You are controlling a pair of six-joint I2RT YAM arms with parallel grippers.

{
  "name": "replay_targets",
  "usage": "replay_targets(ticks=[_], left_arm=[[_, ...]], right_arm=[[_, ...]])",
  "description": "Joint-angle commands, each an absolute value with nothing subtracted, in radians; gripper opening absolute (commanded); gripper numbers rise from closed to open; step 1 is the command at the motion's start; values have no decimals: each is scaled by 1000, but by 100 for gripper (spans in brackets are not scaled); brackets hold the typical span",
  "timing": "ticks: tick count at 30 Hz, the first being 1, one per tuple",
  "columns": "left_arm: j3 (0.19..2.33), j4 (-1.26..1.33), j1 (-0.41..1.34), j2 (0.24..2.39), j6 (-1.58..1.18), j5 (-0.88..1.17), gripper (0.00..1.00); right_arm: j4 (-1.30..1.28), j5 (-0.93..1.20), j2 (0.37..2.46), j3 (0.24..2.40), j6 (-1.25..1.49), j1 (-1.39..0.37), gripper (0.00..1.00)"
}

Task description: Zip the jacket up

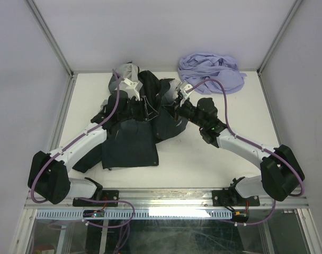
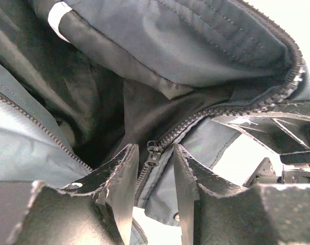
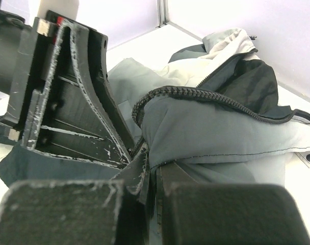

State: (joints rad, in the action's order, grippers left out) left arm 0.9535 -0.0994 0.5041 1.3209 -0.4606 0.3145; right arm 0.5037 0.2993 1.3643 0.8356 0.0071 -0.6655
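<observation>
The jacket lies crumpled mid-table, dark, with light grey at its far end. In the left wrist view my left gripper is open. The dark zipper slider sits between its fingertips, untouched, and zipper teeth run up to the right. My right gripper is shut on a fold of the jacket's grey fabric just beside the zipper edge. In the top view both grippers meet over the jacket's front opening, the left and the right.
A lavender-purple garment lies bunched at the far right corner. Enclosure walls and metal posts border the white table. The left gripper's finger fills the left of the right wrist view, very close.
</observation>
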Motion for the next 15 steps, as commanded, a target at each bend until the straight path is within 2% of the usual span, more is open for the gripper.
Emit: replay_targets(ticks=[1,9,15], left_arm=[[993,-24,509,1346,-452,337,33],[968,-77,509,1331,-402,310,15],[883,-156,509,1282,-354,253,9]], right_arm=[[589,316,1320,848,9,-669,0],[582,301,1309,844,6,-669,0],[605,283,1301,842,26,-653,0]])
